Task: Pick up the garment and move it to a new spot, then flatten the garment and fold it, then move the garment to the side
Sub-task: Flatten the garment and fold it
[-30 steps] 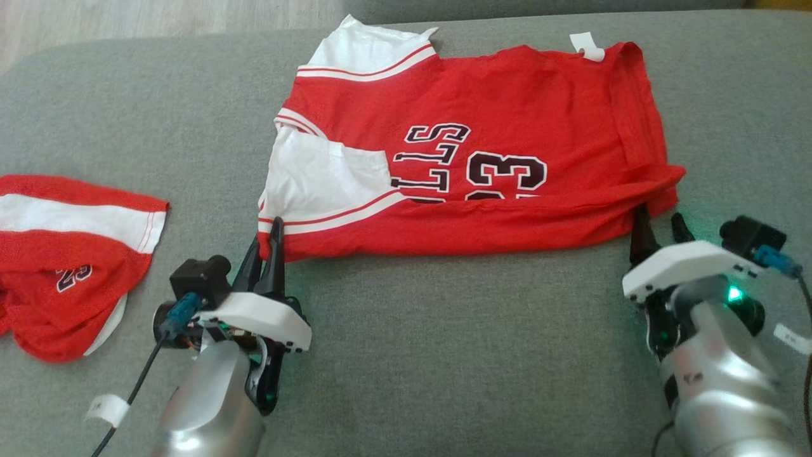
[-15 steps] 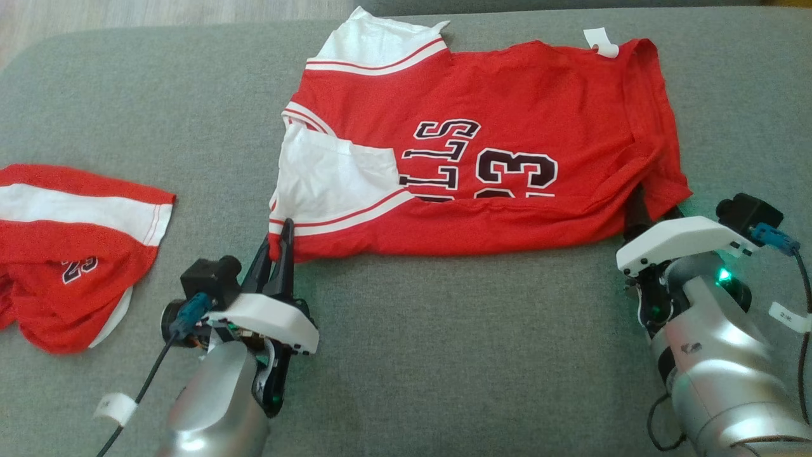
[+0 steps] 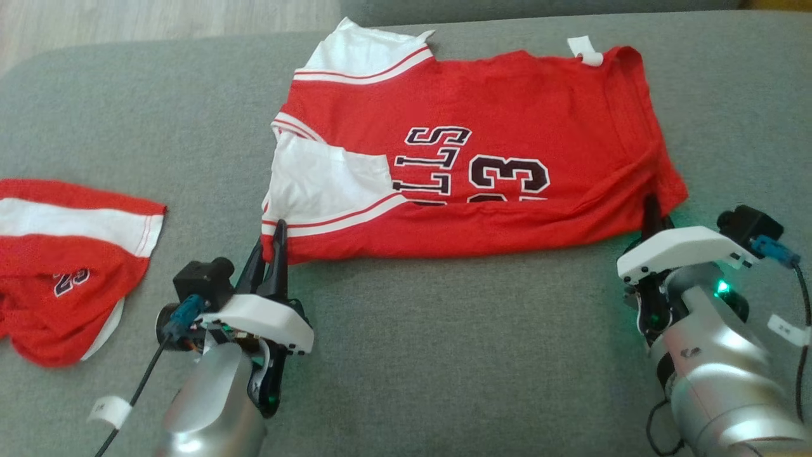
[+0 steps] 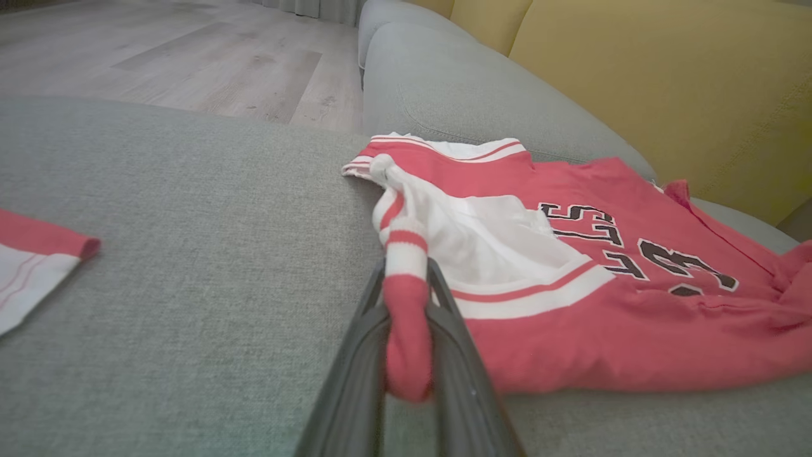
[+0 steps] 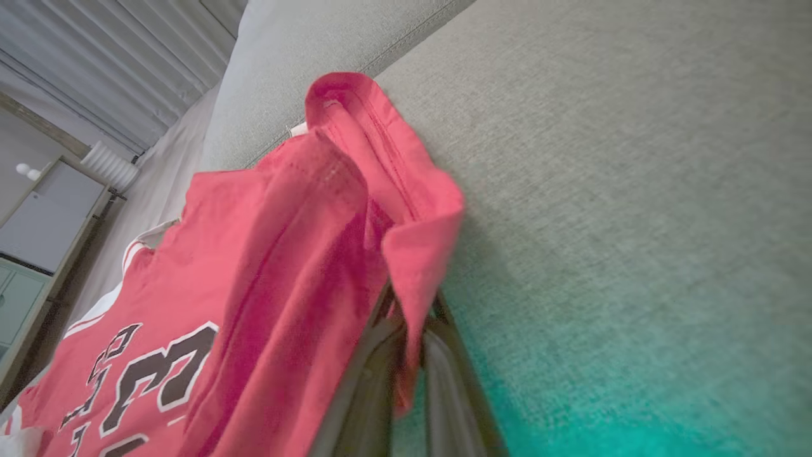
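Red garment [image 3: 482, 158] lies folded and flat across the middle of the grey sofa seat [image 3: 444, 355]; left hand [image 3: 277, 240] pinches its sleeve-end corner nearest the seat's front; right hand [image 3: 651, 212] is clamped on its hem-end corner; second jersey [image 3: 70, 266] lies crumpled at the seat's left edge.

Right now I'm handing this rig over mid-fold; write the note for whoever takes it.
Left gripper: shut on the jersey's near left corner.
Right gripper: shut on its near right corner.
The jersey lies spread on the grey cushion; a second red garment sits apart at far left.
Done: laid flat, both near corners pinched.
Left: fold, then move aside.
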